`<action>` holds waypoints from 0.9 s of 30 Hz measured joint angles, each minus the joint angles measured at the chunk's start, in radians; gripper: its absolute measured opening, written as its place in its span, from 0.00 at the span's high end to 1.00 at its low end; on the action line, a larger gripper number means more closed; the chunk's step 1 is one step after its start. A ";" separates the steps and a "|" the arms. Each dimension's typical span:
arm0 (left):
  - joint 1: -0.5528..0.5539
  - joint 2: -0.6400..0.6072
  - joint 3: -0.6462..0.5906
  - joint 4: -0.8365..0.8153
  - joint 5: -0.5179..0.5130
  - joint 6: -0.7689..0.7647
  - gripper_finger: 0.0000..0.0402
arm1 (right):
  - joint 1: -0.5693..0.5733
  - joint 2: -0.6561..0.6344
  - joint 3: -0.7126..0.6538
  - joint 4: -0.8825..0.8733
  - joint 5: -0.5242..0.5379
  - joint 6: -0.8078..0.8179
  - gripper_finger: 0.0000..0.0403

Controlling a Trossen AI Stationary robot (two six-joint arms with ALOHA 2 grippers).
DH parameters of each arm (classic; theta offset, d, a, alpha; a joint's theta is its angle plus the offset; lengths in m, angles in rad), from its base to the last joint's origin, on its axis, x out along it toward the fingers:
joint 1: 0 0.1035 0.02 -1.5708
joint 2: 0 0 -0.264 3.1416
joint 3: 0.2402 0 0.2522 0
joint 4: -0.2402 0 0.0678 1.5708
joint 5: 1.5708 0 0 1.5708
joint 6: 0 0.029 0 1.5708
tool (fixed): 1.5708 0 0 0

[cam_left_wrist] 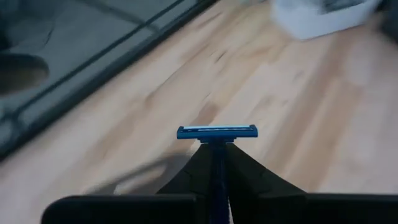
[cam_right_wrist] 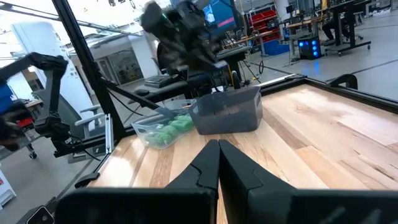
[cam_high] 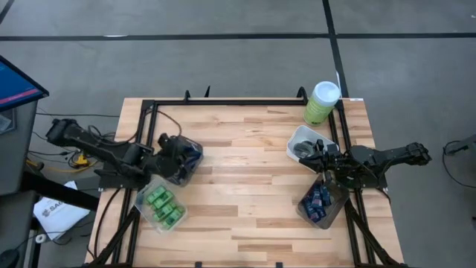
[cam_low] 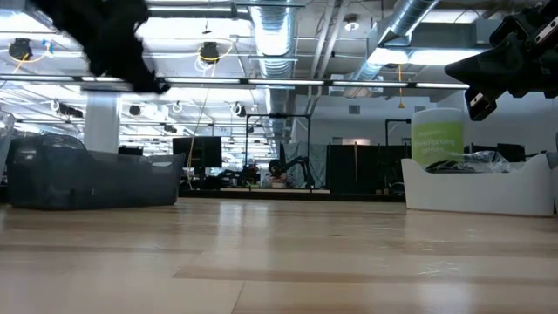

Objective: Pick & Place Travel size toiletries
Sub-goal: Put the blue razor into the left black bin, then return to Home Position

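Observation:
My left gripper [cam_high: 186, 152] hovers above a smoky tub [cam_high: 183, 177] on the table's left side and is shut on a blue razor [cam_left_wrist: 217, 132]. A clear tub [cam_high: 163, 205] near it holds several bright green mini bottles [cam_right_wrist: 166, 130]. My right gripper [cam_high: 322, 160] is shut and empty [cam_right_wrist: 217, 155]. It hangs in the air between a white tub [cam_high: 306, 140] and a smoky tub [cam_high: 321, 202] that holds dark-blue items. In the low view both grippers are raised, the left [cam_low: 118, 39] and the right [cam_low: 510, 57]. My left gripper pinches the blue razor by its handle [cam_left_wrist: 217, 171] between its two fingers. The handle runs along the fingers, and the blade head [cam_left_wrist: 217, 131] sticks out crosswise beyond the fingertips. The razor is lifted clear of the table.
A tall pale-green canister [cam_high: 322, 103] with a white lid stands at the far right corner, behind the white tub [cam_low: 479, 185]. A black frame [cam_high: 223, 102] runs round the table's edges. Bare wood [cam_high: 245, 171] lies between the two groups of tubs.

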 joint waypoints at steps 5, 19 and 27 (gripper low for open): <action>0.028 -0.086 -0.188 0.025 0.002 -0.157 0.95 | 0.000 0.000 0.000 0.000 0.000 0.000 1.00; 0.028 -0.102 -0.316 0.086 0.001 -0.240 0.78 | 0.000 0.000 0.000 0.000 0.000 0.000 1.00; 0.028 -0.105 -0.196 0.092 0.071 -0.175 0.50 | 0.001 0.000 0.000 0.000 0.000 0.000 1.00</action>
